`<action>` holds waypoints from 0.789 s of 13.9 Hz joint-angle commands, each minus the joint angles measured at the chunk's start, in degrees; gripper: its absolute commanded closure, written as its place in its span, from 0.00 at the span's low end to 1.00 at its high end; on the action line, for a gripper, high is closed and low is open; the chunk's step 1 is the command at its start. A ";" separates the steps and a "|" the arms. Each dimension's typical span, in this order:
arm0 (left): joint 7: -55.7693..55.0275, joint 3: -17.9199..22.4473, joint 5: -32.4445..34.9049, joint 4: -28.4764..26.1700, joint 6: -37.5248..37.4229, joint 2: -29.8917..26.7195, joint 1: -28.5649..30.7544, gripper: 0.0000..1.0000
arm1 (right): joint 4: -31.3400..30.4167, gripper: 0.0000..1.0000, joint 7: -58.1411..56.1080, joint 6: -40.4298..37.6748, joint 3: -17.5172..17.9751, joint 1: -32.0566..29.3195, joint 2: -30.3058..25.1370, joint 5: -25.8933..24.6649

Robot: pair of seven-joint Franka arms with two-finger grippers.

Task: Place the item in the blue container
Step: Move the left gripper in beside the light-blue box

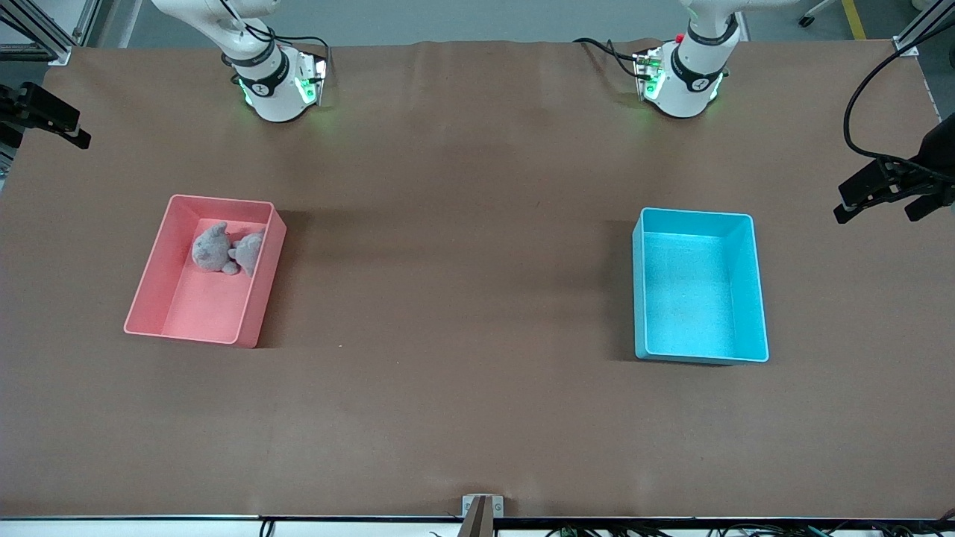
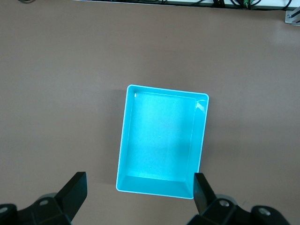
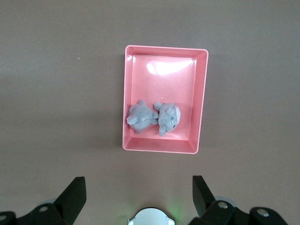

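1. While the front view shows the two arm bases along its top edge and both end effectors at its sides, each wrist view shows its own end effector from above, high over the worktop (image 1: 462, 418).
2. Nearest the front camera is bare worktop, a flat brown matte sheet with faint creases.
3. Farther from that camera, toward the left arm's end, sits the blue container (image 1: 755, 298), a bright cyan plastic bin with straight walls, rounded corners and a slightly glossy floor. It holds nothing.
4. Toward the right arm's end, about as far from the front camera, sits the pink bin (image 1: 149, 291), same shape and plastic, turned at a slight angle.
5. Two grey plush toys (image 1: 224, 250) lie in the pink bin, touching each other, in the part of it farther from the front camera. They look soft and fuzzy. The right wrist view shows a face on one; the front view does not.
6. Left end effector (image 2: 139, 197) hangs over the worktop beside the blue container, dark angular fingers (image 2: 75, 190) spread wide, holding nothing.
7. Right end effector (image 3: 139, 197) hangs over the worktop beside the pink bin, fingers (image 3: 75, 194) likewise wide apart and empty.
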 commanded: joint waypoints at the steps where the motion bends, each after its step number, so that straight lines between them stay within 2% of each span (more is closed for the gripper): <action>1: 0.59 0.18 -0.64 0.40 -0.97 0.11 -0.13 0.00 | -0.34 0.00 1.06 -0.48 0.19 0.29 -0.85 -0.48; 11: 0.50 -0.61 -0.38 -0.13 -1.06 3.98 -1.18 0.00 | -0.43 0.00 -0.87 -0.40 0.10 0.20 -0.85 -0.56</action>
